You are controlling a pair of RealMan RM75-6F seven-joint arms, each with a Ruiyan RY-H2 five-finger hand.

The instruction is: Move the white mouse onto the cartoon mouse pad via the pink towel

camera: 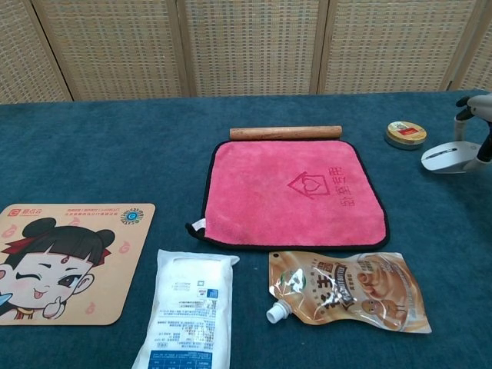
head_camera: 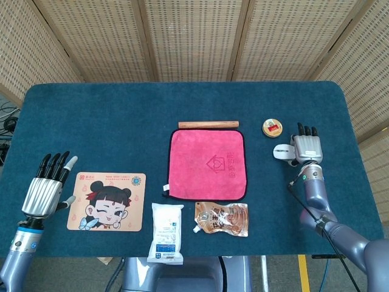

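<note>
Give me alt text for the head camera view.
The right hand holds the white mouse at the right of a blue table; the pink towel lies mid-table. The cartoon mouse pad sits front left beside the open left hand.
</note>
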